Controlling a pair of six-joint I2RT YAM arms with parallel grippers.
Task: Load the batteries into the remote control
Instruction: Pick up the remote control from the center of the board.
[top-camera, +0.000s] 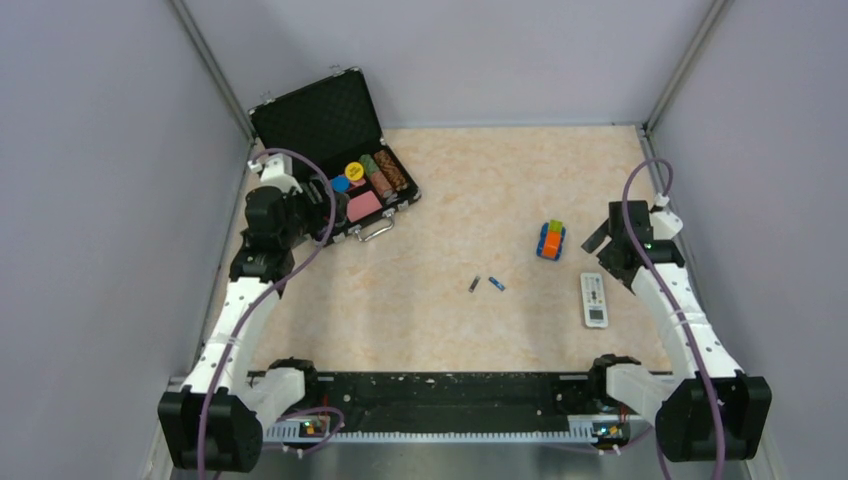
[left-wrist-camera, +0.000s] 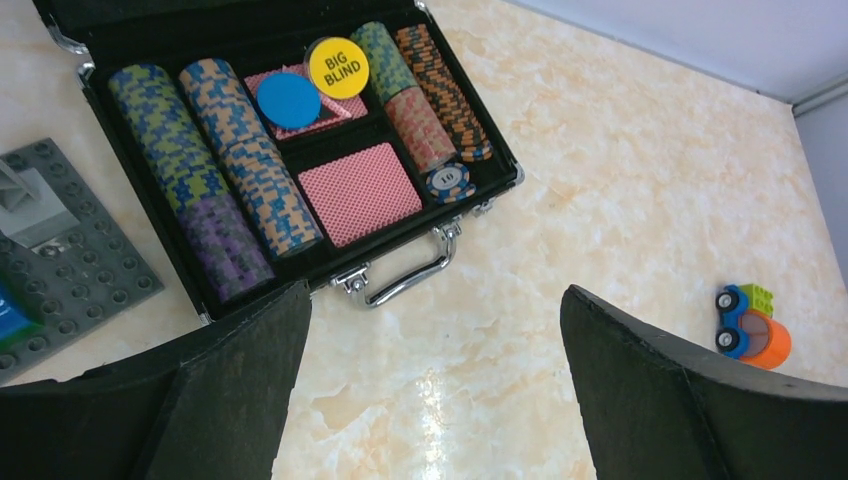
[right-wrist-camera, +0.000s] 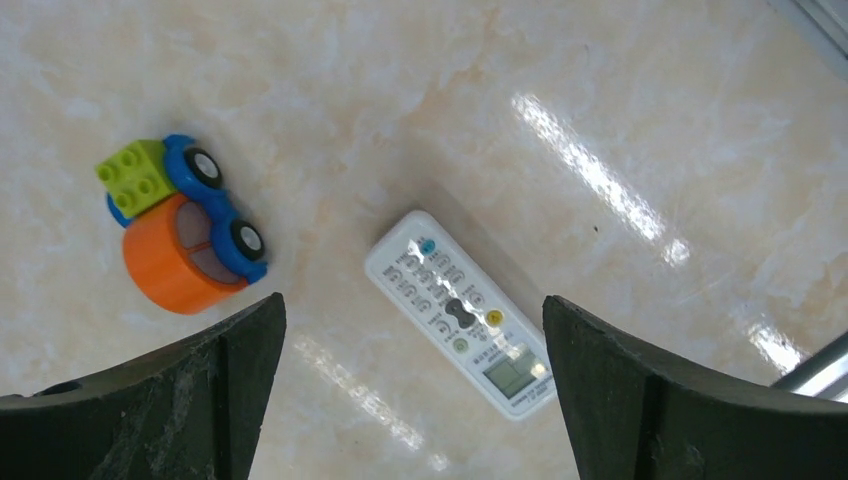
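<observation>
Since both wrist cams look straight past their own fingers, the jaws are easy to read. The right gripper (right-wrist-camera: 411, 300) is spread wide and isn't gripping anything, and the remote (right-wrist-camera: 462, 315) lies flat on the table (right-wrist-camera: 600, 90) right in the gap between its two fingers, touching neither. It's face up with the buttons showing, it sits at an angle, and its little screen end points toward the right-hand finger. The block toy car (right-wrist-camera: 185, 225) sits just off the left-hand finger, outside the gap and apart from the remote. The left gripper (left-wrist-camera: 435, 290) is wide open too, over bare tabletop. The chrome handle (left-wrist-camera: 405, 280) of the open poker chip case (left-wrist-camera: 500, 170) sits just ahead of the gap, with the case itself stretching away beyond the left-hand finger. A grey studded plate (left-wrist-camera: 90, 270) lies out past that same finger, next to the case. The batteries only show from the top cam. The dark grey battery (top-camera: 474, 285) and the blue battery (top-camera: 497, 284) lie close together on the table, out in the open between the two grippers and well apart from both. They're off to the remote's left, with clear table in between.
</observation>
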